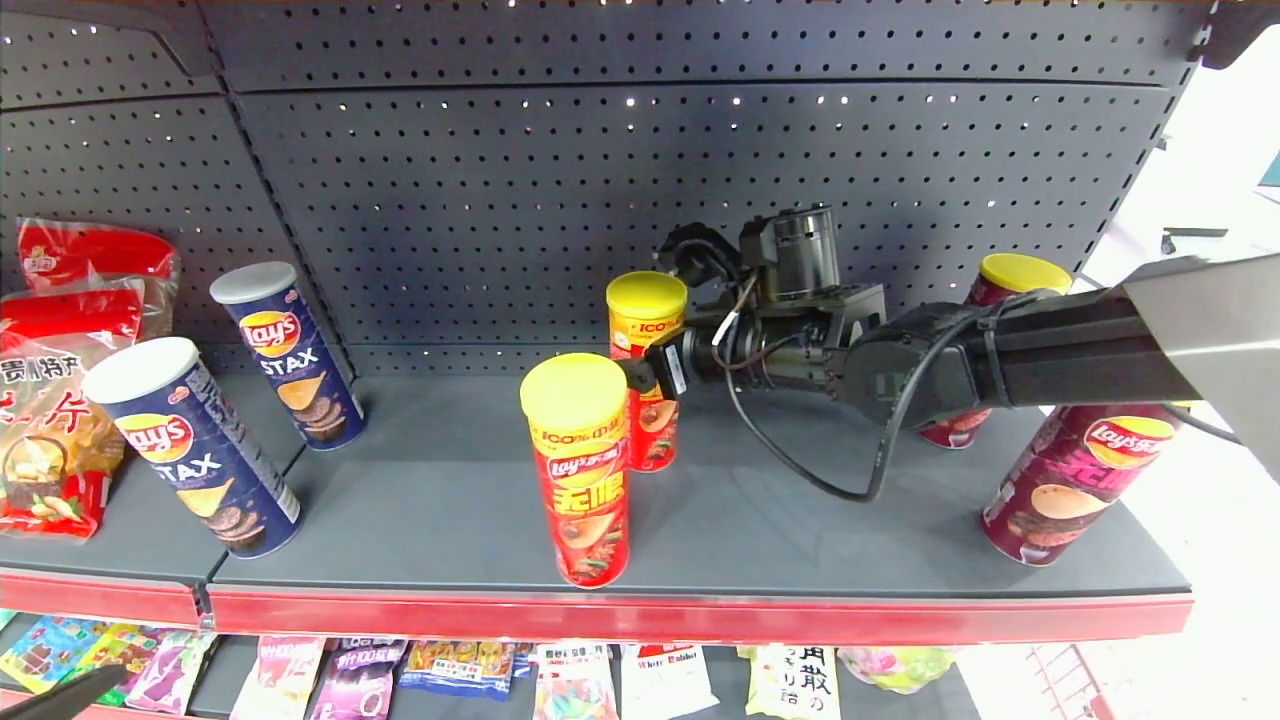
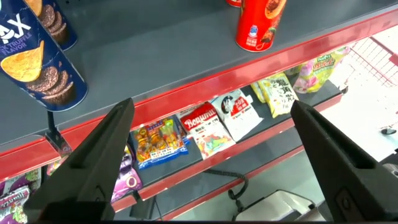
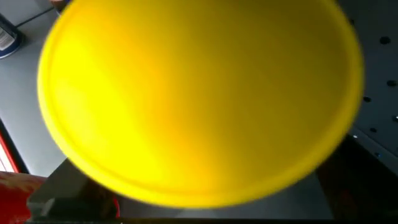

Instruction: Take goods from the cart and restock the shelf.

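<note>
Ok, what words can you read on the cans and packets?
"Lay's" and "STAX": front blue can, back blue can.
"TRUFFLE FLAVOR": front blue can.
"100%": front red can.
"Lay's": purple can.
"White Rabbit": white packet below.
Everything else: too small or blurred.

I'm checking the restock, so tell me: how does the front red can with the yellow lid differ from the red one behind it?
The front red can stands free near the red front edge of the shelf; the rear red can stands deeper in, nearer the pegboard. The right claw is at the rear red can's upper side; nothing touches the front red can. Both stand upright, red with yellow lids.
</note>
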